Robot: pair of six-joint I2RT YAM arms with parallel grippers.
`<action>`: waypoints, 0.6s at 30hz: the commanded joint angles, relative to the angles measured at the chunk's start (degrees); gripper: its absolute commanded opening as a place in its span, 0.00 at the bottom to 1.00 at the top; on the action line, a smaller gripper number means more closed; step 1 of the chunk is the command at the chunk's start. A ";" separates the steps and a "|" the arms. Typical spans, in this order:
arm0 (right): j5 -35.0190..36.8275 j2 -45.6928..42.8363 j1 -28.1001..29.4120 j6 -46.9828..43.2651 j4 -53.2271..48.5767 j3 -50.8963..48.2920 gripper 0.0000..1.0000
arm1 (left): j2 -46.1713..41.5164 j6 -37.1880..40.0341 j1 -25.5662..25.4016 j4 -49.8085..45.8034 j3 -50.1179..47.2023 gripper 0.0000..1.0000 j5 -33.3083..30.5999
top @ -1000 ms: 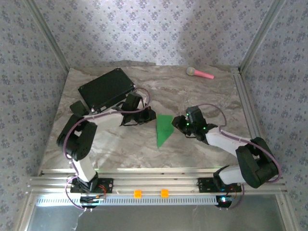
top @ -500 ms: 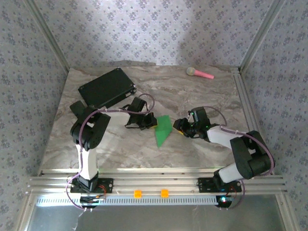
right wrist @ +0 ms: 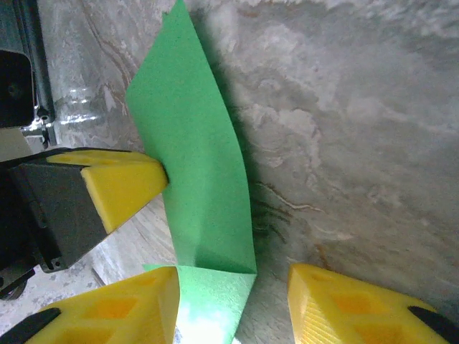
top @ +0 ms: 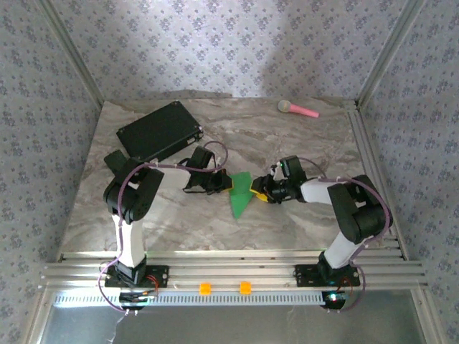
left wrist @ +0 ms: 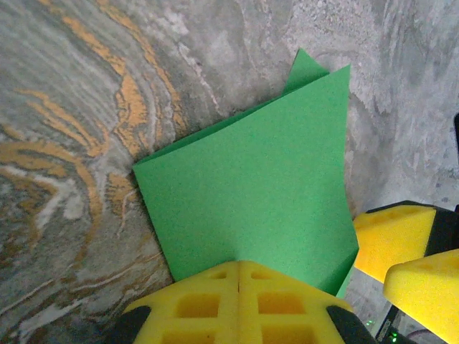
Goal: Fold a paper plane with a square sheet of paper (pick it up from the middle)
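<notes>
Folded green paper (top: 242, 195) lies mid-counter (top: 301, 143) between both tools, one flap raised. Left tool (top: 225, 185) clenched shut, tips against the paper's left edge. Right tool (top: 258, 193) released, fingers (right wrist: 122, 304) spread either side of the paper's near corner.
</notes>
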 commanded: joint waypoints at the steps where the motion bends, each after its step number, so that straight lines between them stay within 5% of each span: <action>1: -2.58 1.57 -0.04 -0.64 0.82 1.80 0.43 | 0.92 3.26 -0.11 -2.50 -0.23 0.03 1.45; 18: -7.43 8.23 -0.56 -9.74 -8.33 11.25 0.36 | 2.08 7.08 -0.22 -3.11 1.13 0.03 3.96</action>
